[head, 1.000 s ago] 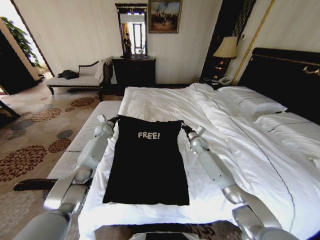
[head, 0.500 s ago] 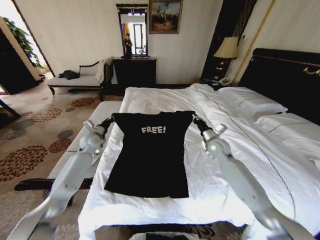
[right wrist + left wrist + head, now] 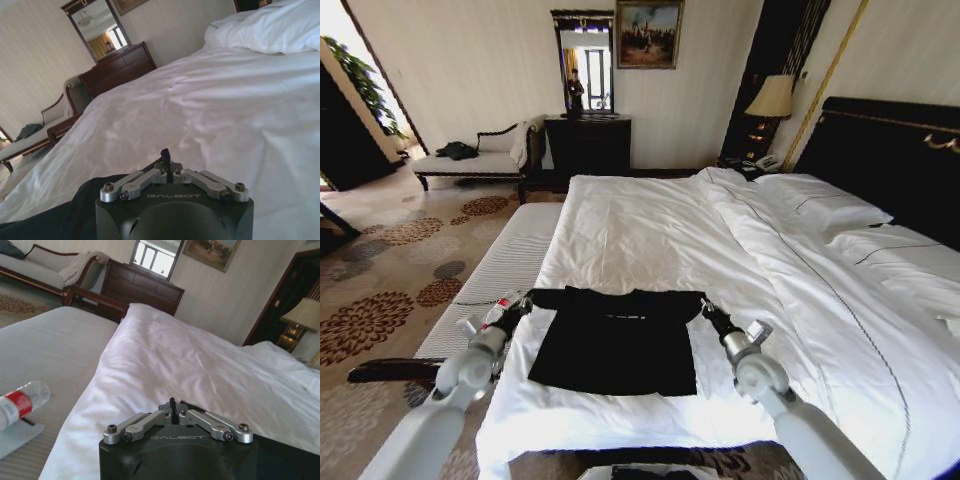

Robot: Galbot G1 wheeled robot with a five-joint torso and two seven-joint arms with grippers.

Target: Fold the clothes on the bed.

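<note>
While both arms reach out low over the near end of the bed (image 3: 650, 225), you have the black T-shirt (image 3: 616, 340) lying on the white sheet close to the bed's foot edge, doubled over on itself so that it forms a short, wide dark rectangle with the shoulders running across its far side. Your left end effector (image 3: 523, 301) sits at the shirt's far left corner, fingers drawn together on the fabric there; from the left wrist view the linkage of that end effector (image 3: 172, 404) is pulled in narrow, with white bedding stretching beyond it. Your right end effector (image 3: 708, 312) sits at the far right corner of the shirt, likewise pinched narrow on the cloth, and the right wrist view shows its fingers (image 3: 164, 152) closed to a point, with the dark T-shirt (image 3: 60, 217) fabric beside the wrist body. To the left of the bed runs a narrow white-striped bench (image 3: 505, 265), and on it, just beside the left arm, lies a clear plastic bottle with a red label (image 3: 20, 400). White pillows (image 3: 820, 200) rest against the dark headboard (image 3: 890, 150) at the bed's far right.
</note>
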